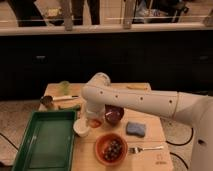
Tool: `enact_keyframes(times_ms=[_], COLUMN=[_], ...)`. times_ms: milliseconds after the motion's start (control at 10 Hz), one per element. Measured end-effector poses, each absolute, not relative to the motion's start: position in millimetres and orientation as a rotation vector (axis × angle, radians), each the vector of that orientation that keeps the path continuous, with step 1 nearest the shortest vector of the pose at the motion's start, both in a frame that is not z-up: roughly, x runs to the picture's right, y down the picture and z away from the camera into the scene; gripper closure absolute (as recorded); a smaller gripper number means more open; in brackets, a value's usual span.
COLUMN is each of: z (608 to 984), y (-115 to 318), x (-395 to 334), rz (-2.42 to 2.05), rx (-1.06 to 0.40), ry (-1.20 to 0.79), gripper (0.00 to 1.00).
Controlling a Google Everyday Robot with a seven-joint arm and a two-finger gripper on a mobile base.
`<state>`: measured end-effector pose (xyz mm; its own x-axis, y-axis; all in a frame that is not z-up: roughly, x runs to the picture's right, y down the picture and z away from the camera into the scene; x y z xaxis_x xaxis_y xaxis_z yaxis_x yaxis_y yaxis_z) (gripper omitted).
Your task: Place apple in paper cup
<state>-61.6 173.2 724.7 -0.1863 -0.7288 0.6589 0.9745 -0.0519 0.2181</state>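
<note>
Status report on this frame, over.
Gripper down at small red-orange apple, beside short white paper cup. Apple not in cup. Dark maroon bowl close by.

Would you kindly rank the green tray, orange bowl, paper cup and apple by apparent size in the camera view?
1. Green tray
2. Orange bowl
3. Paper cup
4. Apple
The gripper is right at the apple, beside the cup.

Smooth glossy white arm (pixel 135 100) holds its tool (pixel 92 119) by the paper cup (pixel 81 130) on the matt wooden table (pixel 152 152).
</note>
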Motion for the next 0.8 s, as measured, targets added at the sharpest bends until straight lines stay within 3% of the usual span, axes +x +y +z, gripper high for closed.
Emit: enact_keyframes(times_ms=[800], z=[724.4], y=[174.1], x=[-67.2], rz=[-1.678], rx=[-0.436], ry=[-0.772], gripper=[0.99])
